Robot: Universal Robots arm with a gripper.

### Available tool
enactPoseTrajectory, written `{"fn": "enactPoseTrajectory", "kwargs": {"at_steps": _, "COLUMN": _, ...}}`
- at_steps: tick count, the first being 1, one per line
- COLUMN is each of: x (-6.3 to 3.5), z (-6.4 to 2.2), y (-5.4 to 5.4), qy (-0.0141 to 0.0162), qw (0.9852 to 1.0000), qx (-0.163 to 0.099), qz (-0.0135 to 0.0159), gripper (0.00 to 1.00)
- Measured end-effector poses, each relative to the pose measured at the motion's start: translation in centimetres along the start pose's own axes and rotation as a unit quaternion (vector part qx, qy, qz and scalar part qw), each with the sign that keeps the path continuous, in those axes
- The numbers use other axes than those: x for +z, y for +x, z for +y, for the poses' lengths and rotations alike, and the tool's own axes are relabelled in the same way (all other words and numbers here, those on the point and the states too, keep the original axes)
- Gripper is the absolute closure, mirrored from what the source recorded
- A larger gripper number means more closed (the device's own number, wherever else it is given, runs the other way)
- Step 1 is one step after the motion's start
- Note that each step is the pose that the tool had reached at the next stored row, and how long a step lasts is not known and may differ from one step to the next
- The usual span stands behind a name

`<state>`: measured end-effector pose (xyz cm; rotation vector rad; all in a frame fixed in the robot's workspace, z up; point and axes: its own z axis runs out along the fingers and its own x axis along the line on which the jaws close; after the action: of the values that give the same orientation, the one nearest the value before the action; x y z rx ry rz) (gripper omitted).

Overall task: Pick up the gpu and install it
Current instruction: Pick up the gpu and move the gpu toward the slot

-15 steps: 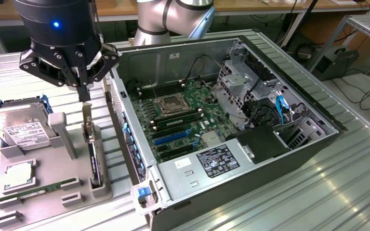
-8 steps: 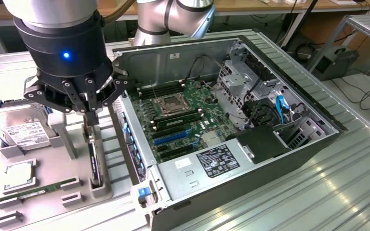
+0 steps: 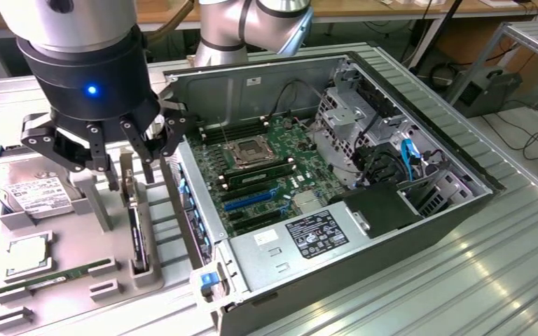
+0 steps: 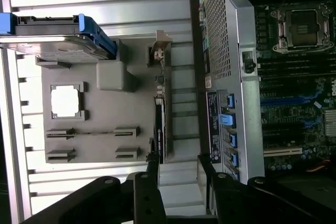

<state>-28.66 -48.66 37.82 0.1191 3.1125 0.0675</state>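
Observation:
The gpu (image 3: 139, 238) stands on its long edge in a slot of the grey holder tray (image 3: 73, 231), a thin black card with a silver bracket at its far end. In the wrist view the gpu (image 4: 159, 129) appears edge-on as a narrow dark strip. My gripper (image 3: 131, 175) hangs above and beside the card's near end, open, with nothing between its fingers. From the wrist camera, the gripper (image 4: 178, 169) has its two black fingers spread apart, and one fingertip (image 4: 152, 163) sits close to the card's end.
On the holder tray (image 4: 105, 114) lie a hard drive (image 3: 31, 189), a CPU (image 3: 28, 255) and a green memory stick (image 3: 50, 276). The opened computer case (image 3: 409, 140) lies at the exterior view's right, with its motherboard (image 3: 269, 175) and blue slots (image 3: 250, 199) exposed.

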Motion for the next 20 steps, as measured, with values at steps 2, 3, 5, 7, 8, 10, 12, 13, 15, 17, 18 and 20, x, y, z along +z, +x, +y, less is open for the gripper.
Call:
{"fn": "enactPoseTrajectory", "kwargs": {"at_steps": 2, "x": 0.13, "z": 0.00, "y": 0.0, "qy": 0.0000, "qw": 1.0000, "qx": 0.000, "qz": 0.0000, "gripper": 0.58}}
{"fn": "enactPoseTrajectory", "kwargs": {"at_steps": 3, "x": 0.18, "z": -0.01, "y": 0.0, "qy": 0.0000, "qw": 1.0000, "qx": 0.000, "qz": 0.0000, "gripper": 0.58}}
{"fn": "enactPoseTrajectory", "kwargs": {"at_steps": 5, "x": 0.34, "z": -0.02, "y": 0.0, "qy": 0.0000, "qw": 1.0000, "qx": 0.000, "qz": 0.0000, "gripper": 0.58}}
{"fn": "enactPoseTrajectory", "kwargs": {"at_steps": 7, "x": 0.43, "z": -0.02, "y": 0.0, "qy": -0.0001, "qw": 1.0000, "qx": 0.000, "qz": -0.0001, "gripper": 0.58}}
{"fn": "enactPoseTrajectory", "kwargs": {"at_steps": 8, "x": 0.53, "z": -0.03, "y": 0.1, "qy": -0.0001, "qw": 1.0000, "qx": 0.000, "qz": -0.0001, "gripper": 0.58}}
{"fn": "enactPoseTrajectory", "kwargs": {"at_steps": 10, "x": 0.71, "z": -0.04, "y": 0.1, "qy": -0.0001, "qw": 1.0000, "qx": 0.000, "qz": -0.0001, "gripper": 0.58}}
{"fn": "enactPoseTrajectory", "kwargs": {"at_steps": 12, "x": 0.89, "z": -0.05, "y": 0.2, "qy": -0.0001, "qw": 1.0000, "qx": 0.000, "qz": -0.0001, "gripper": 0.58}}
{"fn": "enactPoseTrajectory", "kwargs": {"at_steps": 13, "x": 0.98, "z": -0.05, "y": 0.2, "qy": 0.0000, "qw": 1.0000, "qx": 0.000, "qz": 0.0000, "gripper": 0.58}}
{"fn": "enactPoseTrajectory", "kwargs": {"at_steps": 15, "x": 1.17, "z": -0.06, "y": 0.2, "qy": -0.0001, "qw": 1.0000, "qx": 0.000, "qz": -0.0001, "gripper": 0.58}}
{"fn": "enactPoseTrajectory", "kwargs": {"at_steps": 17, "x": 1.37, "z": -0.07, "y": 0.2, "qy": 0.0000, "qw": 1.0000, "qx": 0.000, "qz": 0.0000, "gripper": 0.58}}
{"fn": "enactPoseTrajectory", "kwargs": {"at_steps": 18, "x": 1.45, "z": -0.08, "y": 0.2, "qy": 0.0000, "qw": 1.0000, "qx": 0.000, "qz": 0.0000, "gripper": 0.58}}
{"fn": "enactPoseTrajectory", "kwargs": {"at_steps": 20, "x": 1.62, "z": -0.08, "y": 0.2, "qy": 0.0000, "qw": 1.0000, "qx": 0.000, "qz": -0.0001, "gripper": 0.58}}
